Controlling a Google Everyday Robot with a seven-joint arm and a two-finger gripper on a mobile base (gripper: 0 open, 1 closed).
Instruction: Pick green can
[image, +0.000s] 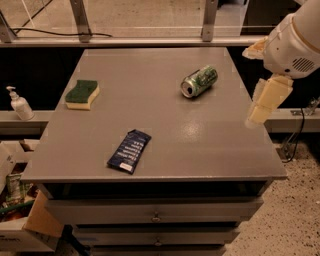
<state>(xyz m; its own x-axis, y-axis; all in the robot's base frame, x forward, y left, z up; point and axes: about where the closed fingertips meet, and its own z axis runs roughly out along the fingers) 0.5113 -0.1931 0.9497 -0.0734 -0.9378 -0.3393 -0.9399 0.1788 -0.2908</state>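
Observation:
The green can lies on its side on the grey table, towards the back right, with its silver end facing front left. My gripper hangs from the white arm over the table's right edge. It is to the right of the can and nearer the front, well apart from it, with nothing in it.
A green-topped yellow sponge sits at the left. A dark blue snack packet lies near the front. A pump bottle stands on a ledge to the left. Boxes sit on the floor at lower left. Drawers are below the tabletop.

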